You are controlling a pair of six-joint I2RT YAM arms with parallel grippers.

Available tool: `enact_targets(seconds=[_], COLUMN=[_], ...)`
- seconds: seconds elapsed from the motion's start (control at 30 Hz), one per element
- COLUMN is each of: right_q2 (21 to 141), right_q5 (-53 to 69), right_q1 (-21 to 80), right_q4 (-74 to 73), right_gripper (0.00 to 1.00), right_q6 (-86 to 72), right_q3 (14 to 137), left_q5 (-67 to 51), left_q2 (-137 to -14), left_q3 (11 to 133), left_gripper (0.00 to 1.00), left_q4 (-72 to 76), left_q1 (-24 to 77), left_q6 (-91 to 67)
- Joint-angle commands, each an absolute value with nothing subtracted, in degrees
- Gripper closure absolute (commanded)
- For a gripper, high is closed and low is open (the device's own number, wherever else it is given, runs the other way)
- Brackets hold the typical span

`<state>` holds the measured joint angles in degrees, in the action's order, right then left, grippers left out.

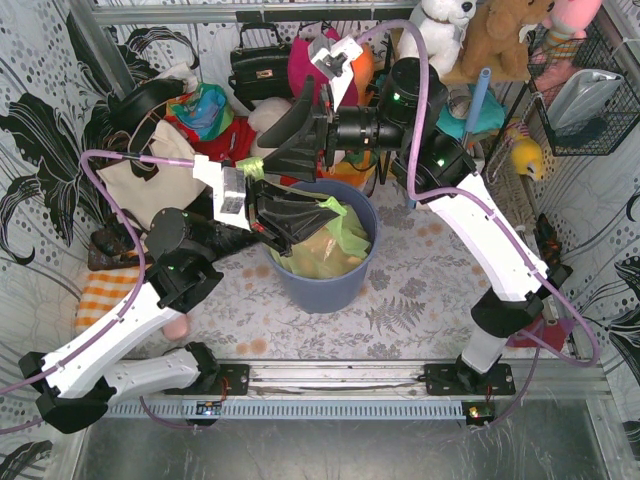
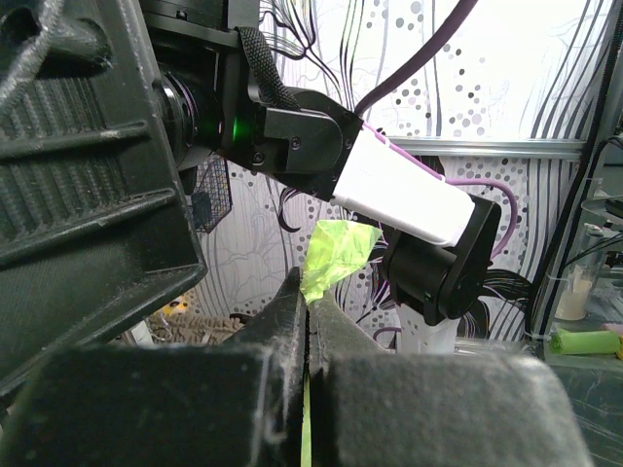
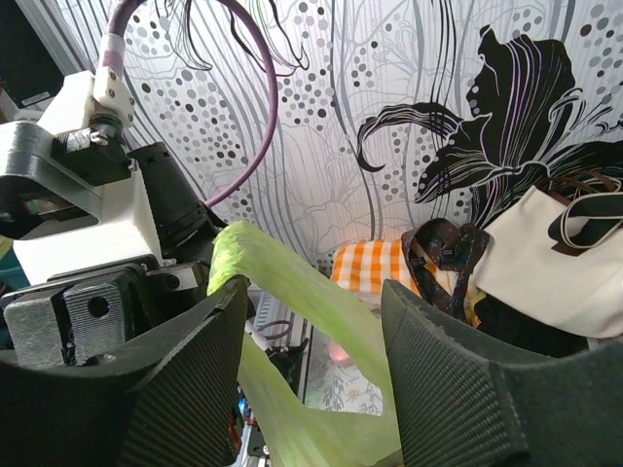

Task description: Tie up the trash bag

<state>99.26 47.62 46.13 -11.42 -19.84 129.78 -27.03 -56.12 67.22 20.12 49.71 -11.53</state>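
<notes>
Trash bag [image 2: 336, 255] pinched in L claw [image 2: 306, 297]; R claw [image 3: 313, 292] spread round it.

Room and backdrop, as seen:
- Walls [image 1: 40, 120]: white wallpaper on the left, right and rear, printed with large black flowers, curling lines and grey dots.
- Surface [image 1: 420, 300]: covered in a pale cloth with a grey fern and leaf pattern and faint orange blots.
- Metal rail [image 1: 340, 375]: runs along the near edge of the surface.
- Frame bar [image 1: 250, 14]: aluminium, across the top rear.
- Black handbag [image 1: 258, 62]: against the rear wall.
- Cream tote bag [image 1: 150, 185]: dark straps, left side.
- Orange checked cloth [image 1: 105, 290]: left, below the tote bag.
- Plush toys: white [image 1: 440, 25], brown [image 1: 500, 35], pink [image 1: 575, 15], top right.
- Wire basket [image 1: 590, 100]: black, on the right wall.
- Light: even and bright.
</notes>
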Motion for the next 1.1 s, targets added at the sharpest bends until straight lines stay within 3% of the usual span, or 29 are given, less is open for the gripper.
enact_targets(seconds=[0.0,0.13,0.33,0.7,1.07], right_q2=[98.98,99.07,97.04,92.54,87.78], right_q5=[48.59,48.2,44.33,32.42,33.47], right_q1=[46.88,47.26,48.16,48.16,48.14], right_q4=[-10.22,-11.52,-11.49,-13.75,-12.63], right_gripper=[0.43,0.42,0.3,0.34,0.34], right_q6=[-20.02,-19.6,-15.32,-9.56,-14.28], right_q3=[131.99,132.56,130.46,127.52,121.89], left_q5=[-27.21,-27.42,-29.02,-30.1,-31.11], left_q2=[-55.59,-55.91,-56.38,-53.7,-53.07], left_q3=[66.97,67.15,67.51,64.93,64.01], left_gripper=[1.0,1.0,1.0,1.0,1.0], left_q4=[22.09,22.15,21.85,21.05,20.39], left_q1=[49.44,49.47,49.46,49.47,49.48], left_q6=[-11.64,-11.74,-11.78,-13.08,-13.71])
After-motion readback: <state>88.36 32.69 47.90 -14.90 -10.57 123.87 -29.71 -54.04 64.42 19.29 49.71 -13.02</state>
